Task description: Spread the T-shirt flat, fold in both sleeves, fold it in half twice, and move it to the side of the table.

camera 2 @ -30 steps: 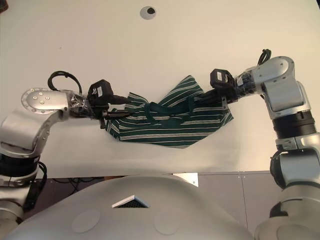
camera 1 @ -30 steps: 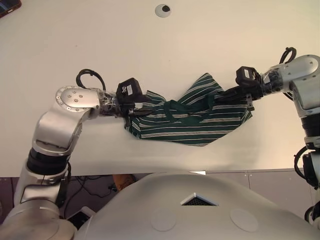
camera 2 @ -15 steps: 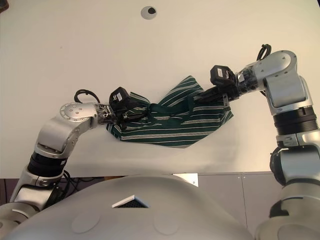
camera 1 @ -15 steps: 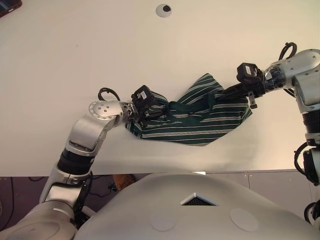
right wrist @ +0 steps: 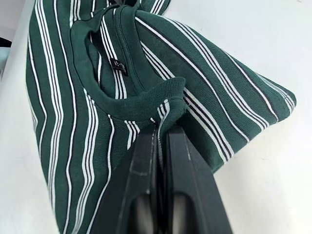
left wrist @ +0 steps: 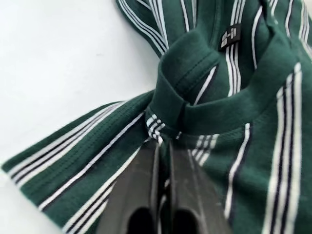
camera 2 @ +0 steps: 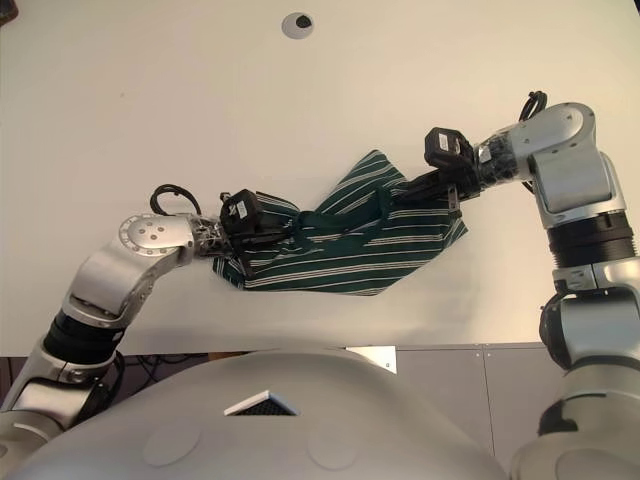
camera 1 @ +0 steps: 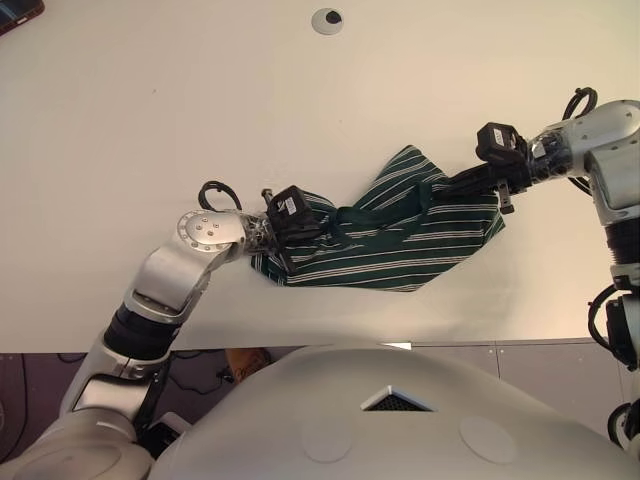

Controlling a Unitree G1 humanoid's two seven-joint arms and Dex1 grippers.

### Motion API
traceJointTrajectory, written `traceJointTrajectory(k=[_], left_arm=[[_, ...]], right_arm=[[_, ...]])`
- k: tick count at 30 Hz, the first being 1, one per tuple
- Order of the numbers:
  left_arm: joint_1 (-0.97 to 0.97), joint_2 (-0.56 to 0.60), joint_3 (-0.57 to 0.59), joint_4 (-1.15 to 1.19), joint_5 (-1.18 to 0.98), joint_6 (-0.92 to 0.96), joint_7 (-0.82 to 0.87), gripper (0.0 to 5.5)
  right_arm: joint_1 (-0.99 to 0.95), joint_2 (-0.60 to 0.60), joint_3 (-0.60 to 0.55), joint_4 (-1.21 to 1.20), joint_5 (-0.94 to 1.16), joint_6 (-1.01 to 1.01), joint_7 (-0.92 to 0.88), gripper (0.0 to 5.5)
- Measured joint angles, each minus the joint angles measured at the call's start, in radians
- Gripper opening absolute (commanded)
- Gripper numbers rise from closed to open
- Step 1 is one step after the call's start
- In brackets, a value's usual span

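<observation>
**Figure: Striped T-shirt pinched at the collar by both grippers**

The green, white-striped T-shirt (camera 1: pixel 385 235) lay bunched on the white table (camera 1: pixel 150 100). It was on the robot's side of the round cable port (camera 1: pixel 326 20), a little to the right of it, and was not yet spread flat. Your left gripper (left wrist: pixel 163 141) sat on the robot's side of the port, about level with it from left to right. Its two dark fingers were pressed together on a fold of cloth at the collar (left wrist: pixel 214 107) seam. Your right gripper (right wrist: pixel 160 124) stood well to the right of the port and somewhat closer to it than the left one. Its fingers were likewise clamped on the collar's ribbed edge. Between the two grips the neckline hung open, so the small dark label (left wrist: pixel 229 36) inside showed. One striped corner of the shirt pointed toward the port, and the rest lay crumpled on the side away from it.
</observation>
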State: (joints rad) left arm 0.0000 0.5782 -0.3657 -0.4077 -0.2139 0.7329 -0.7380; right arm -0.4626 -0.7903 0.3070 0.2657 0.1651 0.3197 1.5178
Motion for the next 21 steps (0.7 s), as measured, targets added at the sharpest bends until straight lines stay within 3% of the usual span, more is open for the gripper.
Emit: traceJointTrajectory(k=[2, 6, 10, 17, 21], left_arm=[[0.018, 0.011, 0.043, -0.010, 0.009, -0.041, 0.012, 0.04], [0.001, 0.043, 0.245, -0.045, -0.060, -0.087, 0.015, 0.04], [-0.194, 0.057, 0.350, 0.046, -0.113, -0.120, -0.023, 0.04], [-0.673, 0.009, 0.329, 0.704, 0.020, -0.413, 0.006, 0.04], [-0.942, -0.034, 0.307, 1.139, 0.103, -0.597, 0.034, 0.00]], right_arm=[[-0.028, 0.023, -0.043, 0.031, 0.018, 0.027, -0.029, 0.00], [-0.107, 0.113, -0.143, 0.112, 0.080, 0.077, -0.153, 0.00], [-0.231, 0.196, -0.219, 0.211, 0.112, 0.084, -0.274, 0.00], [-0.472, 0.366, -0.268, 0.533, 0.079, -0.095, -0.514, 0.00], [-0.591, 0.441, -0.271, 0.760, 0.040, -0.190, -0.659, 0.86]])
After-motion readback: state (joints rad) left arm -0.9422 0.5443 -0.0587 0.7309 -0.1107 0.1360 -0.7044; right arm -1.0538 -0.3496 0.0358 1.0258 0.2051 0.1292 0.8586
